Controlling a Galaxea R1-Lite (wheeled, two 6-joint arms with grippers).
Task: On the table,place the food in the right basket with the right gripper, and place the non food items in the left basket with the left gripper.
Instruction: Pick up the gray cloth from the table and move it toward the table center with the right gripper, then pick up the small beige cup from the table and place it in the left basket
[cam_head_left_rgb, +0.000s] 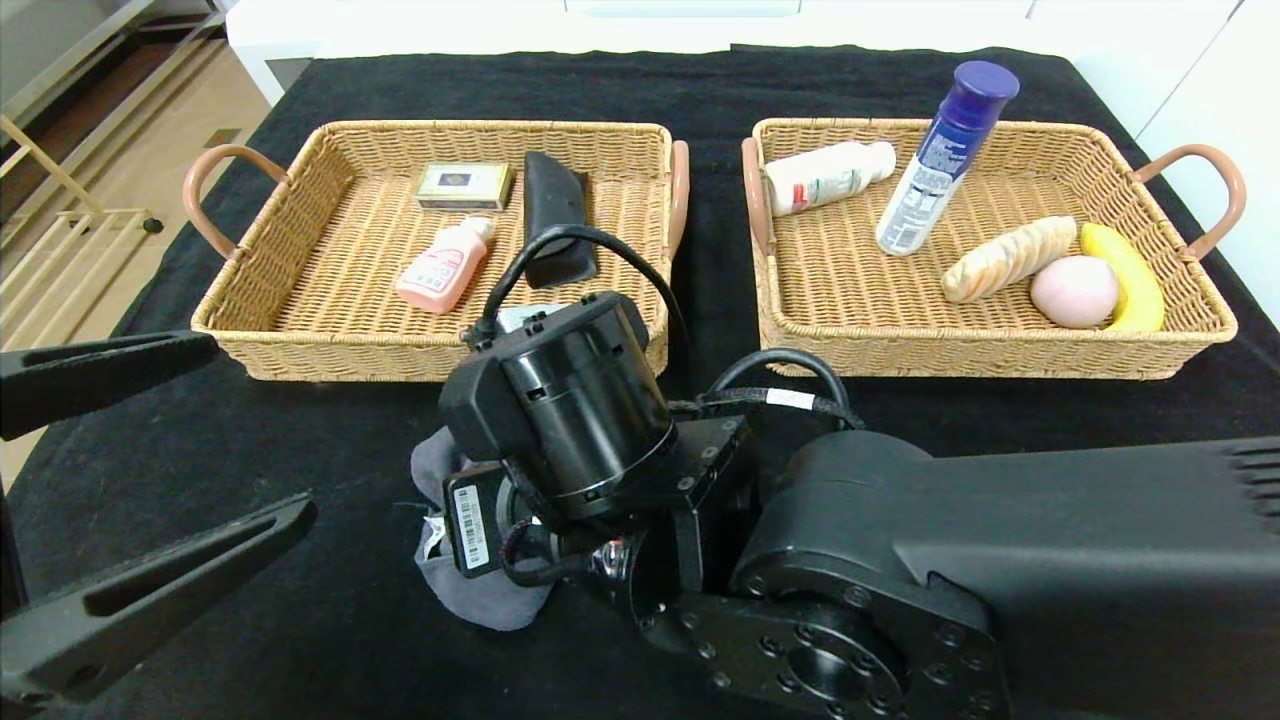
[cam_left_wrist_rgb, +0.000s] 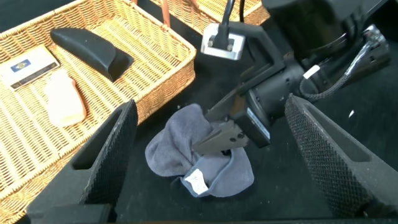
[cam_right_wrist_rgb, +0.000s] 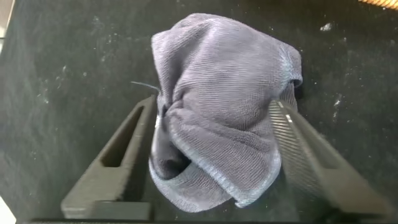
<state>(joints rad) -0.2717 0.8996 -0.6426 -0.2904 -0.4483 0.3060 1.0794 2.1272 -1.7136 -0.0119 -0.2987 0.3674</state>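
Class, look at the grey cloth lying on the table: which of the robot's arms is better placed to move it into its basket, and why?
Right, though the grey cloth is non-food, bound for the left basket. The left gripper hangs open higher up, off to the side. The right gripper straddles the cloth, jaws apart.

Matte black throughout. Right arm (cam_head_left_rgb: 1000, 560): bulky cast housing, ring of screws round flange, cylindrical wrist motor (cam_head_left_rgb: 585, 400), looped black cables w/ white tag, barcode sticker lower centre. Left gripper (cam_head_left_rgb: 130, 480): two long wedge fingers w/ slot cutouts, ribbed pads.
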